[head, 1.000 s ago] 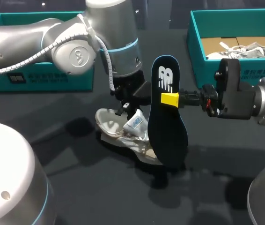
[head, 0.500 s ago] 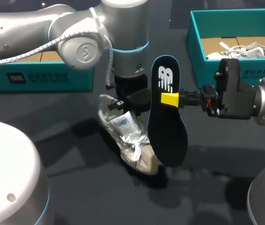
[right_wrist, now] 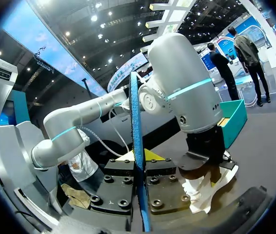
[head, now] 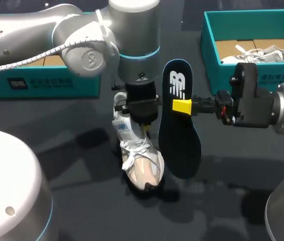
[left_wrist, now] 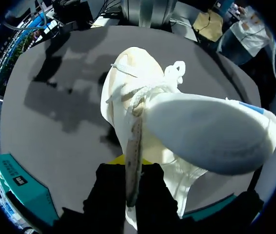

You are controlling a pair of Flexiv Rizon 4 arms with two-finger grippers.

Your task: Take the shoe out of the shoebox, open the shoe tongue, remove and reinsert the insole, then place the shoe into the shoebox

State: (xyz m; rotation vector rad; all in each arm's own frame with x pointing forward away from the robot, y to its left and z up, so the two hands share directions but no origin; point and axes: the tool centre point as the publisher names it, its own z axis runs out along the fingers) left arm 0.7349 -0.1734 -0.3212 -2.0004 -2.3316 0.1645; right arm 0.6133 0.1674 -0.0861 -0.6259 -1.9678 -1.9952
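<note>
As right end effector (head: pixel 182 106) clamps insole (head: pixel 180 145) (white logo), left end effector (head: pixel 143 118) — shoe (head: pixel 141 161).

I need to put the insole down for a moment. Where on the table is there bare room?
Bare dark table lies on the near right, between the dark flat insole and the right arm, and on the near left, beside the white mesh shoe. The middle is crowded: shoe, insole and left tool stand close together.

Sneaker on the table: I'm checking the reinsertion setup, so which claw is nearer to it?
Left. The left claw grips the sneaker by its rim from above; the right claw holds the insole upright beside it.
</note>
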